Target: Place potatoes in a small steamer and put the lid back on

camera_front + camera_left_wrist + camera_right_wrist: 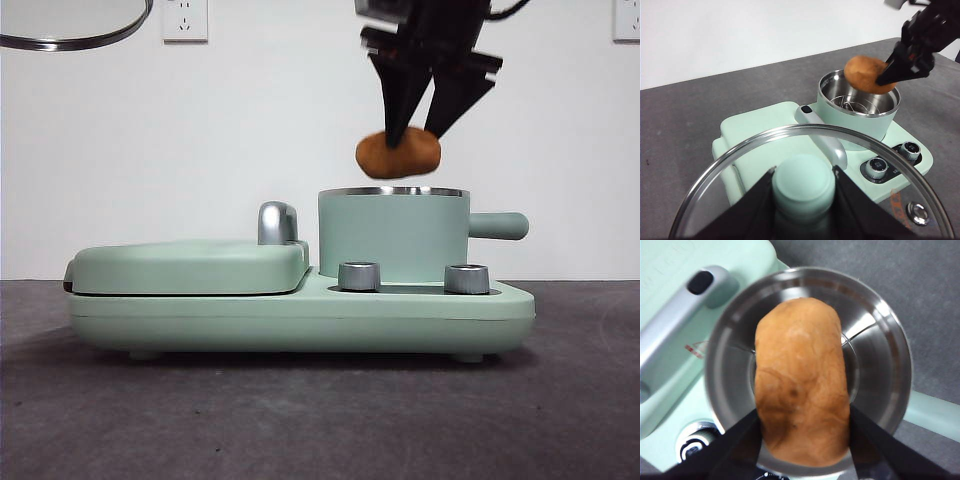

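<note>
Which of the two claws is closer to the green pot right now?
The right gripper: it holds the potato just above the pot. The left gripper holds the lid up and off to the side.

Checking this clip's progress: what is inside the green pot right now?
Nothing yet. The pot shows only a bare steel bowl and a wire rack. The potato hangs above its rim in the right gripper. The potato hides the middle of the floor. The left gripper holds the lid.
</note>
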Robot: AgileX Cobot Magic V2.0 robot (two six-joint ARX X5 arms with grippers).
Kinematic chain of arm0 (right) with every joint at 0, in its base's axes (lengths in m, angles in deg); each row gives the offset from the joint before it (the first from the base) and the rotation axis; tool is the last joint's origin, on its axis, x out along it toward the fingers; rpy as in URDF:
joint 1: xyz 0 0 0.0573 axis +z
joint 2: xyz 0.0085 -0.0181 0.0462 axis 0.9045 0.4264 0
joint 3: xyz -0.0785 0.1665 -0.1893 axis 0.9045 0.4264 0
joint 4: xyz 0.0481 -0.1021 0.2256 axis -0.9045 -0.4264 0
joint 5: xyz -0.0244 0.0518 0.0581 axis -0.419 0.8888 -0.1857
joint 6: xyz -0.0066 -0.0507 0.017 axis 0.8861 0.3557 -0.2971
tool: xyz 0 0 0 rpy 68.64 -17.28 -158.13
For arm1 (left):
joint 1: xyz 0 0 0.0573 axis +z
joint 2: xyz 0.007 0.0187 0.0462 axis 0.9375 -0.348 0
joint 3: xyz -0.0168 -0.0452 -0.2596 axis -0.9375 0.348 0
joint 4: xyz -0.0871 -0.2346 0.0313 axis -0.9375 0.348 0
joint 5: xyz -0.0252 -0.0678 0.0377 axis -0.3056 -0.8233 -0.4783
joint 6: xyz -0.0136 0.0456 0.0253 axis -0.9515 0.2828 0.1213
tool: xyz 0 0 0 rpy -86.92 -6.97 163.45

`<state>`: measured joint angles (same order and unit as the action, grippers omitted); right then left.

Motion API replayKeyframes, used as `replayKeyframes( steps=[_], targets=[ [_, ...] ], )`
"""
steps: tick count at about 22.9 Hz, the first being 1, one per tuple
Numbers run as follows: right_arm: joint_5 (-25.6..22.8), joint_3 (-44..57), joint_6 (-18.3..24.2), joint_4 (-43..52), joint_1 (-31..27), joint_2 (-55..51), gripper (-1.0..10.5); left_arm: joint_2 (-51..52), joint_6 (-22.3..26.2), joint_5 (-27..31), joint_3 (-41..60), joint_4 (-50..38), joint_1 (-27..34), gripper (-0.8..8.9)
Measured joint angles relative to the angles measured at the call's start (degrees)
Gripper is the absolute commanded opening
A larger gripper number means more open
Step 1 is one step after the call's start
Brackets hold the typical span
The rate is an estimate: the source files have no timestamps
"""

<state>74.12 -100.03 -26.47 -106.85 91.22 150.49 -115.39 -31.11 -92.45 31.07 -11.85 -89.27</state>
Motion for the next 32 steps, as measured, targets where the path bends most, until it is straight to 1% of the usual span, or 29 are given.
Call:
replayKeyframes(
  steps=[8,13,23,25,26,30,31,32],
  targets=[
    [0.2,0.0,0.7,3.9,-1.4,4.0,2.2,0.0,0.0,0.0,0.0,0.0,0.0,0.09],
    [1.2,0.0,1.1,3.8,-1.4,6.3,2.2,0.0,0.0,0.0,0.0,0.0,0.0,0.09],
    [1.3,0.0,1.2,2.8,-1.4,7.3,2.3,0.0,0.0,0.0,0.0,0.0,0.0,0.09],
    [1.4,0.0,1.2,2.8,-1.4,7.5,3.4,0.0,0.0,0.0,0.0,0.0,0.0,0.09],
    [1.7,0.0,1.2,2.8,-1.4,7.5,3.7,0.0,0.0,0.0,0.0,0.0,0.0,0.09],
    [2.2,-0.2,1.2,2.8,-1.4,7.3,3.7,0.0,0.0,0.0,0.0,0.0,0.0,0.09],
    [2.2,-0.3,1.2,2.8,-1.4,6.4,3.5,0.0,0.0,0.0,0.0,0.0,0.0,0.09],
    [2.2,-0.3,1.2,2.6,-1.4,4.2,3.0,0.0,0.0,0.0,0.0,0.0,0.0,0.09]
  ],
)
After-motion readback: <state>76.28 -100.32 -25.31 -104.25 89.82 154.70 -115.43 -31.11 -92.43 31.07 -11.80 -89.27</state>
